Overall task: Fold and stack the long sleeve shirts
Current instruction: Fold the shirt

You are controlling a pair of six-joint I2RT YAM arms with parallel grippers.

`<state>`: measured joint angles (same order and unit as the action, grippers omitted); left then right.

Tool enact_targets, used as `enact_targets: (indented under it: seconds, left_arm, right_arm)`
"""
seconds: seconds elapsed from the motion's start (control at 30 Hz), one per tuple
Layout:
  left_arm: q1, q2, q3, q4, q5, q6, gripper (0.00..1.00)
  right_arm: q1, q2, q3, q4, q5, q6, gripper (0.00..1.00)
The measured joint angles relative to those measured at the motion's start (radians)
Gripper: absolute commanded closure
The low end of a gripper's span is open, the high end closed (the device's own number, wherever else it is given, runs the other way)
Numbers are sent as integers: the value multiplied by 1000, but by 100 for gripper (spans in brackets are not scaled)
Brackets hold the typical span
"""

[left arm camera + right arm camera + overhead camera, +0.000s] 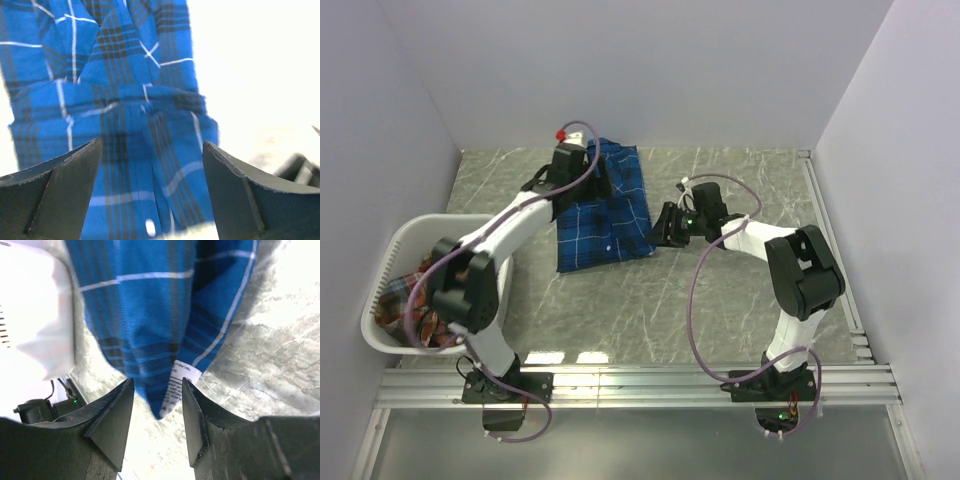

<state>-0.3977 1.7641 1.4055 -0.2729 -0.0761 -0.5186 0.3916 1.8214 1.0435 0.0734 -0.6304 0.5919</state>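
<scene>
The blue shirt (605, 215) lies flat on the table (740, 300), left of centre, already narrowed into a long panel running from near to far. A second, red-orange shirt (405, 305) sits bunched in the white basket (395, 240) at the left edge.

The left end effector (151, 150) hovers over the far end of the blue shirt with its jaws spread wide and nothing between them. Below it the cloth shows layered folds and a placket with a white button (150, 226).

The right end effector (154, 390) is low at the shirt's near right corner. Its jaws are partly spread, and the pointed corner carrying the care label (177, 380) sits in the gap. The pads seem not to be pressing the cloth, though the angle makes that hard to confirm.

The shirt looks like a light, thin woven fabric. It will likely be limp, drape from any held point, and slide easily on the smooth table. A single corner grip would probably let the rest sag and undo the folds. Better holds would be the two corners of one end, pinched through all layers at the hem, where stitching gives some body.
</scene>
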Motion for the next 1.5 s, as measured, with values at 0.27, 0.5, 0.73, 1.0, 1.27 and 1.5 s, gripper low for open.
enact_targets:
  seconds: [0.27,0.5,0.73,1.0,1.27,1.5]
  left_arm:
    - [-70,-301,-270,10,26,-26,17]
    - [-183,-250,-405,6,-11,-18,18]
    - [-230,-133,-379,37,-96,-22,24]
    - [-239,-68,-349,37,-116,-20,31]
    - [-244,-34,-349,24,-143,-25,36]
    - [-252,-32,-346,11,-158,-28,36]
  right_arm:
    - [-11,-32,-36,31,-51,-30,49]
    - [-11,-31,-44,55,-77,-55,52]
    - [-11,-3,-45,93,-93,-59,55]
    - [-11,30,-45,101,-108,-61,64]
    - [-17,37,-45,97,-119,-75,100]
    - [-50,33,-41,40,-108,-111,100]
